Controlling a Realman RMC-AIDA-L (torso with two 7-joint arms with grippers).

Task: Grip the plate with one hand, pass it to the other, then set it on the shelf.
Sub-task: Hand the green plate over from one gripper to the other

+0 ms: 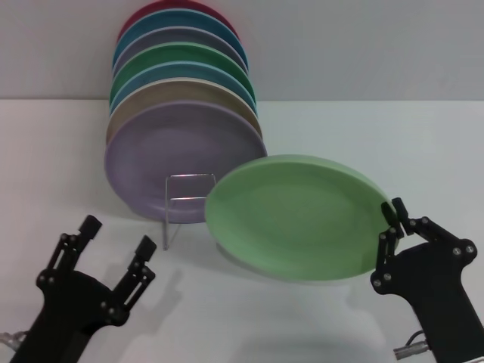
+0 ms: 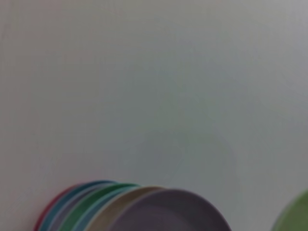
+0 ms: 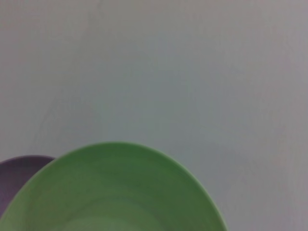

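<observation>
Gripping the plate (image 1: 299, 215) by its near-right rim, the right tool (image 1: 395, 219) has its fingers closed on that edge and carries the plate tilted above the table (image 1: 423, 144), clear of the surface judging by the shadow beneath it. The plate reaches away from this tool toward the shelf (image 1: 181, 200), where the lilac plate (image 1: 174, 155) stands foremost in a row of upright plates; its far rim lies just beside the shelf's front loop. The left tool (image 1: 113, 253) hangs spread wide and empty, well apart from the plate's far edge. The handover looks next. With only a thin pinch at one rim, the plate could pivot or slip if moved sharply. Its free edge could also knock the wire loop or the lilac plate.
</observation>
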